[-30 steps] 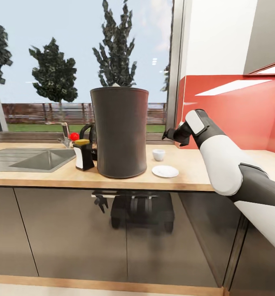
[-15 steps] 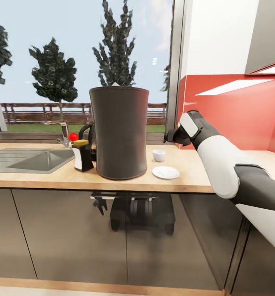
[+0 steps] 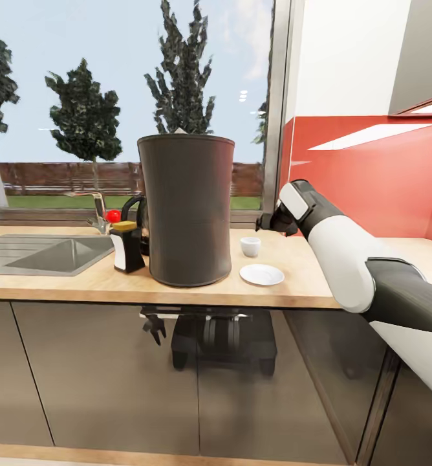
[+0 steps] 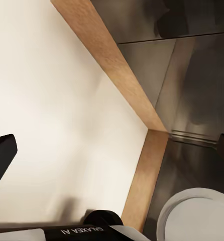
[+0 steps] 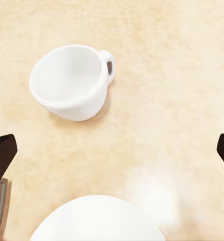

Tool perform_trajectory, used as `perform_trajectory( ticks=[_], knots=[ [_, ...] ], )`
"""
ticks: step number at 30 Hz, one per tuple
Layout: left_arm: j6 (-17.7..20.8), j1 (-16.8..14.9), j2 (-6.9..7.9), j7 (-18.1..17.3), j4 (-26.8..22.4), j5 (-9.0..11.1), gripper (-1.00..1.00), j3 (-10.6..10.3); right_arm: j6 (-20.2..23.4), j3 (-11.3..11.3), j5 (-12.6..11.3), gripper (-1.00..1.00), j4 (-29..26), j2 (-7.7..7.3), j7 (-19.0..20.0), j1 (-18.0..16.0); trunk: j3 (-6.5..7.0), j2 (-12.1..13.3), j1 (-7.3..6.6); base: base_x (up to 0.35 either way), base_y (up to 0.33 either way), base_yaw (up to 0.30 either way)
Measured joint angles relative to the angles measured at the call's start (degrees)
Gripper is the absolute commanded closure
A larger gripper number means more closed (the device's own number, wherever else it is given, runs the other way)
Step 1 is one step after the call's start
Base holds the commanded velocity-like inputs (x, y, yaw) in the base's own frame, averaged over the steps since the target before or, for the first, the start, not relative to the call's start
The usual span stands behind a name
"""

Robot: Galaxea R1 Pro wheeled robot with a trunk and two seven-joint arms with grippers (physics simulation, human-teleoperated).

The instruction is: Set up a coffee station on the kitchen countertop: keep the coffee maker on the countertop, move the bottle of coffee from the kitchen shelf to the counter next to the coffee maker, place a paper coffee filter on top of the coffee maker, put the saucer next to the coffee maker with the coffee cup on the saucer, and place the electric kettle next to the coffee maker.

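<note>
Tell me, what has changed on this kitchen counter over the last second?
The white and black right arm's gripper has lowered slightly, above the small white coffee cup. It holds nothing. The cup, the round white saucer and the coffee maker stayed put; the view shifted slightly.

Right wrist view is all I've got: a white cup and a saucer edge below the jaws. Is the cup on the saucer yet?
Observer: No. In the head view the coffee cup stands on the countertop behind the saucer, apart from it.
Operator: What's beside them?
Observer: A tall dark coffee maker, on the robot's left of the cup.
Operator: Where's my gripper?
Observer: The right gripper hangs above the cup, jaws open and empty.
</note>
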Motion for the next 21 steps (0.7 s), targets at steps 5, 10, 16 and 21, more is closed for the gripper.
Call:
perform_trajectory(
  ticks=[5, 10, 16, 21],
  knots=[
    [0.0, 0.0, 0.13, 0.0, 0.1, 0.0, -1.0, 0.1, -3.0, 0.0, 0.0, -1.0, 2.0, 0.03, 0.0, 0.0, 0.0, 0.0, 0.0, 0.046, 0.0, 0.0],
    [0.0, 0.7, 0.58, 0.0, 0.1, 0.3, -1.0, 0.8, -4.2, 0.0, 0.0, -1.0, 3.3, 0.04, 0.1, 0.0, 0.0, 0.0, 0.0, 0.016, 0.0, 0.0],
    [-0.1, 2.2, 1.45, 0.0, 0.1, 1.2, -1.0, 4.3, -4.4, 0.0, 0.0, -1.0, 3.5, 0.04, 0.1, 0.0, 0.0, 0.0, 0.0, 0.002, 0.0, 0.0],
    [-0.1, 3.9, 1.88, 0.0, 0.1, 1.5, -1.0, 5.8, -4.4, 0.0, 0.0, -1.0, 3.6, 0.04, 0.1, 0.0, 0.0, 0.0, 0.0, 0.0, 0.0, 0.0]
  ],
)
